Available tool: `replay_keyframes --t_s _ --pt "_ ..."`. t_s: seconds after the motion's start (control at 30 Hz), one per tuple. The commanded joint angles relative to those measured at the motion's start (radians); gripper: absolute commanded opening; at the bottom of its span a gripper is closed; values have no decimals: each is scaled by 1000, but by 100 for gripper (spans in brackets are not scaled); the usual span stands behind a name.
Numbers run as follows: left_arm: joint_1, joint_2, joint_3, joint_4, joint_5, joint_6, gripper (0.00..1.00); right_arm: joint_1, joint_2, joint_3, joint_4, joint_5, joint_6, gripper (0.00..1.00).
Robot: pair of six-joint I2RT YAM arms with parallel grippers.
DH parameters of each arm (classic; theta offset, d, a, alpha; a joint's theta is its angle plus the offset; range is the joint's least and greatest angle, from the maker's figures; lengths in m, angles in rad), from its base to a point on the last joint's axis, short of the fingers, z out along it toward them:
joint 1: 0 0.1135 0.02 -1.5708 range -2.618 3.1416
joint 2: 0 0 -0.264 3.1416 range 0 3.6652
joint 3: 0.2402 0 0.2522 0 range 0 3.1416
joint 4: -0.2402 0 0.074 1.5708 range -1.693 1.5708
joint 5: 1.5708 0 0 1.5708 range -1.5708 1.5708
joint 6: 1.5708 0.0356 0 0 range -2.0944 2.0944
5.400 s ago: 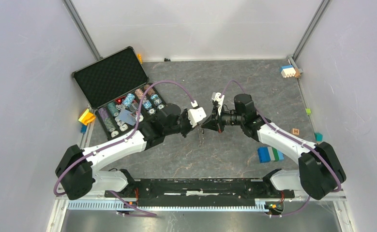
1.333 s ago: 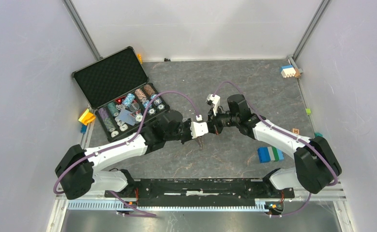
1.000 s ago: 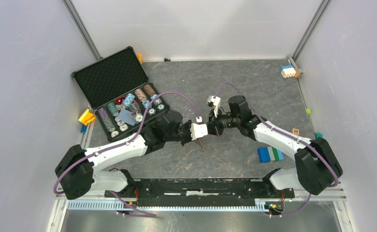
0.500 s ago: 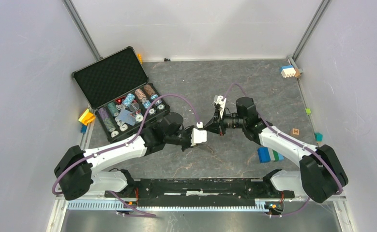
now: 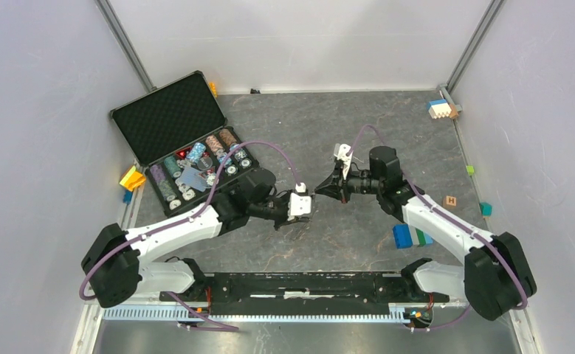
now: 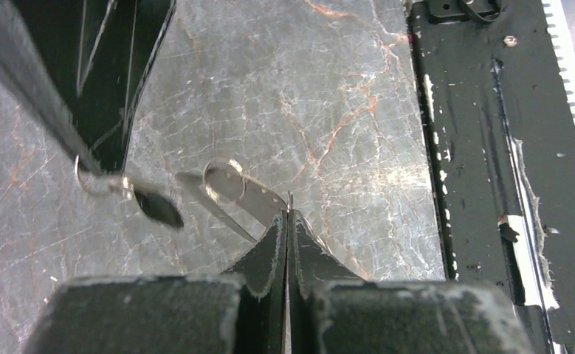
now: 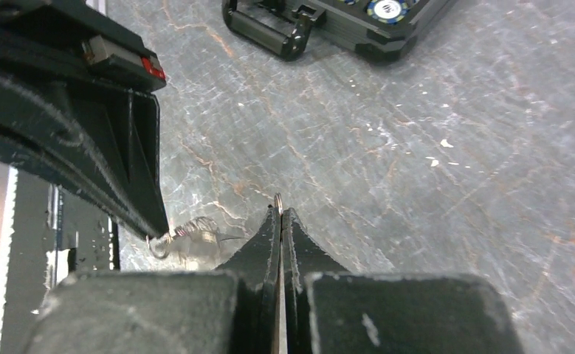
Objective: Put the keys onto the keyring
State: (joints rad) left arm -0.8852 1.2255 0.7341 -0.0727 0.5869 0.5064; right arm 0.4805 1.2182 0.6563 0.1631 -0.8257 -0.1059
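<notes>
Parting, left gripper (image 5: 303, 214) and right gripper (image 5: 319, 189) stand farther apart.

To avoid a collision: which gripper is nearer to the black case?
Left. The left gripper sits just right of the black case; the right gripper lies farther right.

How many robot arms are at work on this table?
2. The left arm reaches in from the lower left, the right arm from the lower right; they almost meet above the middle of the table. No others appear hidden.
</notes>
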Motion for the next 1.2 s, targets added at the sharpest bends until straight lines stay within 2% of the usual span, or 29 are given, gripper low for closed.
replay_keyframes --t_s 0.0,0.27,0.37,0.63,0.93,1.17 --pt "32 -27 33 35 40 -45 2 -27 -77 26 -72 -12 -132 0" --pt "49 1 82 -22 69 -46 2 -26 -151 86 -344 -53 -419 0" --pt "63 8 96 -43 106 -34 2 -25 -169 85 -391 -54 -469 0" --pt "178 32 116 -138 413 83 2 -26 -229 123 -389 22 -467 0" --pt "222 46 153 -273 521 226 2 -21 -249 185 -476 -34 -488 0" --pt "254 92 228 -385 617 334 2 72 -227 130 -502 -36 -550 0"
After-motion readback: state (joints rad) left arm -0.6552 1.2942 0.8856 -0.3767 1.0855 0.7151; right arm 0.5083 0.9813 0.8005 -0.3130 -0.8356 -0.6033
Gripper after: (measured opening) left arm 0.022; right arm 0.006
